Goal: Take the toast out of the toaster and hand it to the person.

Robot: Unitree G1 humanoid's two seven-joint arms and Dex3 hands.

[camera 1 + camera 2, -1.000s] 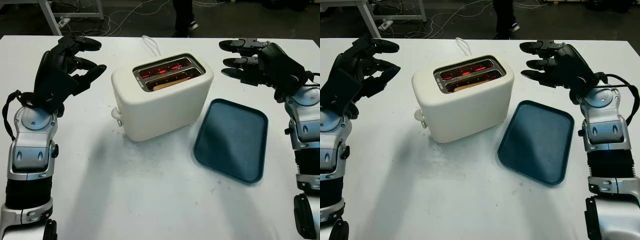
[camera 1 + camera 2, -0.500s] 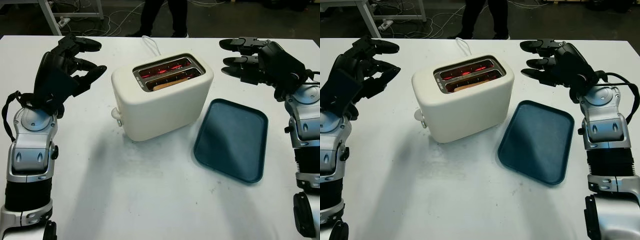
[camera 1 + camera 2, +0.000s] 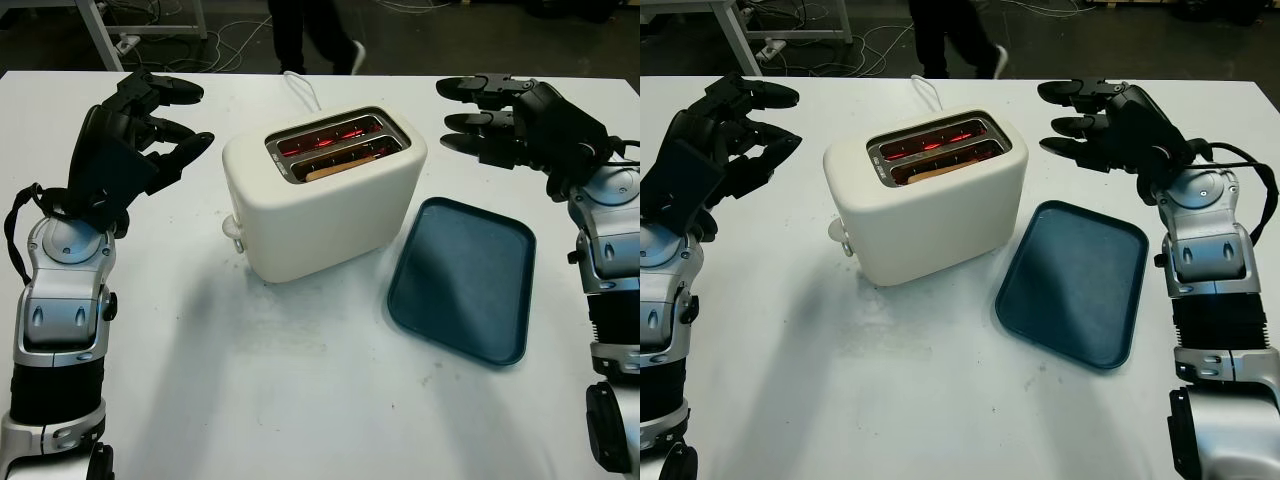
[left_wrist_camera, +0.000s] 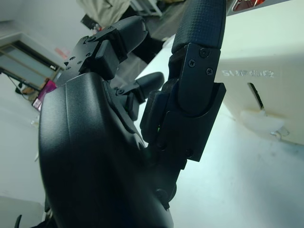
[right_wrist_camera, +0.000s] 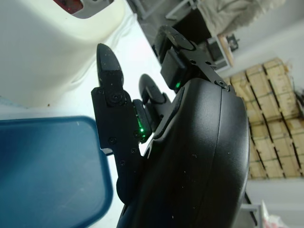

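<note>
Toast sits in the cream plastic toaster

Left hand and right hand are open, above the white bench.

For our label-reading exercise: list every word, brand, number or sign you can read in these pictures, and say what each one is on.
Toaster: embossed lettering on its end wall above the lever slot, seen from the left wrist, too blurred to read.
Tray, table, left robot hand and right robot hand: no text visible.
</note>
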